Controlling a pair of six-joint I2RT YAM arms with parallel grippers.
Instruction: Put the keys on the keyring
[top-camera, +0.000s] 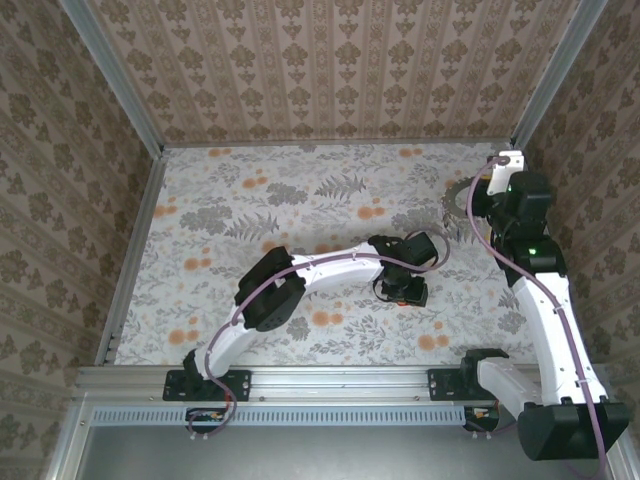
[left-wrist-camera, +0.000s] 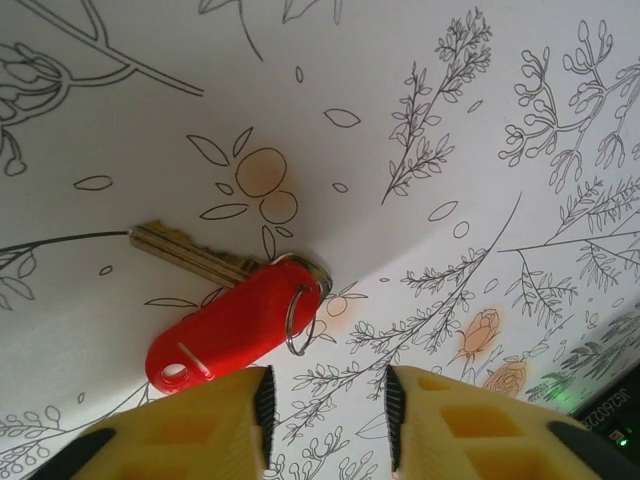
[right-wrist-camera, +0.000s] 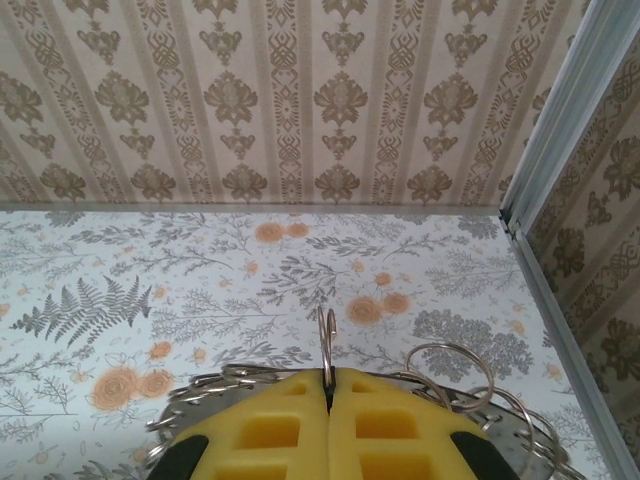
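Left wrist view: the left hand (left-wrist-camera: 327, 405) hangs part-open and empty over the counter (left-wrist-camera: 480, 130), the red-headed key (left-wrist-camera: 225, 325) lying flat just ahead, left of the gap; closing here would likely miss or nudge it away. The right hand (right-wrist-camera: 328, 388) is closed tight on an upright loop of the keyring (right-wrist-camera: 327, 335), a thin hold that could slip.

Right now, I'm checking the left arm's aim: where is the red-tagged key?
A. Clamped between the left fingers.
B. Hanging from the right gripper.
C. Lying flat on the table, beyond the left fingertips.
C: the red-tagged key lies on the table, outside the empty gap of the left gripper.
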